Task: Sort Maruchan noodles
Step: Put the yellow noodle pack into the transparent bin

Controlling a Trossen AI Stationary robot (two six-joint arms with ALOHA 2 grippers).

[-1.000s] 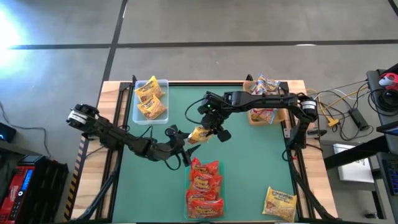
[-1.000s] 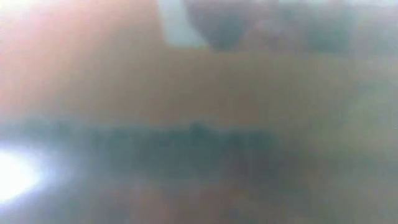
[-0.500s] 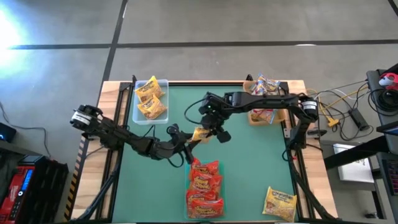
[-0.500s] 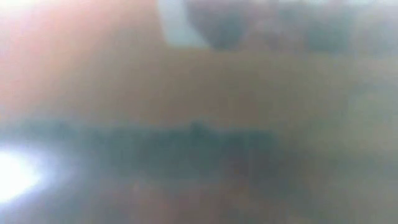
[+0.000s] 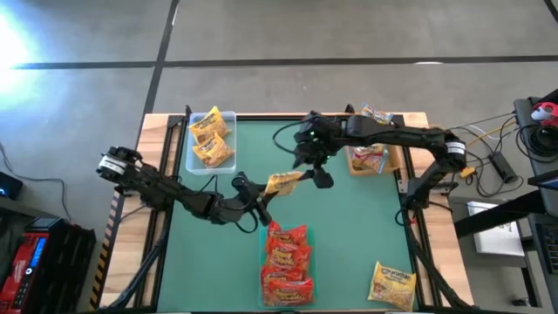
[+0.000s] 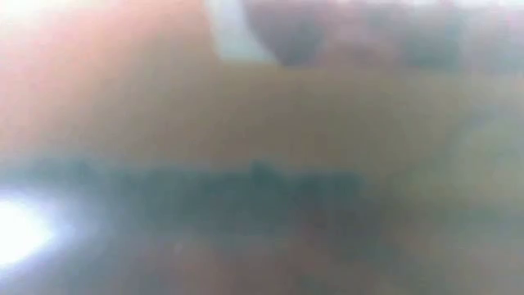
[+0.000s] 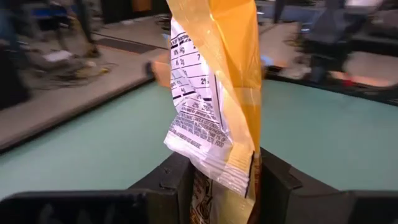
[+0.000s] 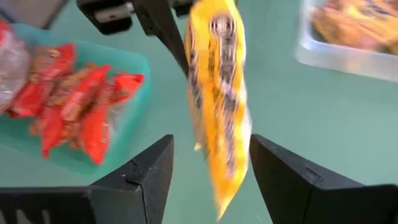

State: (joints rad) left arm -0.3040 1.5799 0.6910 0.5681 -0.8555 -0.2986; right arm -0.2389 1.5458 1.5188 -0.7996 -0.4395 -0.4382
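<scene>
High view: the left gripper [image 5: 255, 199] reaches into the table's [image 5: 349, 244] middle and clamps 1 yellow noodle packet [image 5: 283, 181] by its end, so the packet juts out toward 2 o'clock. The right gripper [image 5: 316, 166], just beyond the packet at 1 o'clock, stands released and apart, likely a handover. Yellow packets fill the clear tray [image 5: 228, 118] at 10 o'clock, which looks like this packet's home; pink-labelled ones sit in the brown tray [image 5: 391, 157] at 2 o'clock, red ones in the green tray [image 5: 269, 264] at 6 o'clock

Low view: nothing readable

Left wrist view: the packet [image 7: 214, 93] rises from between the clenched fingers [image 7: 168, 180]

Right wrist view: the packet [image 8: 217, 99] hangs between the spread fingers [image 8: 149, 168], untouched
</scene>
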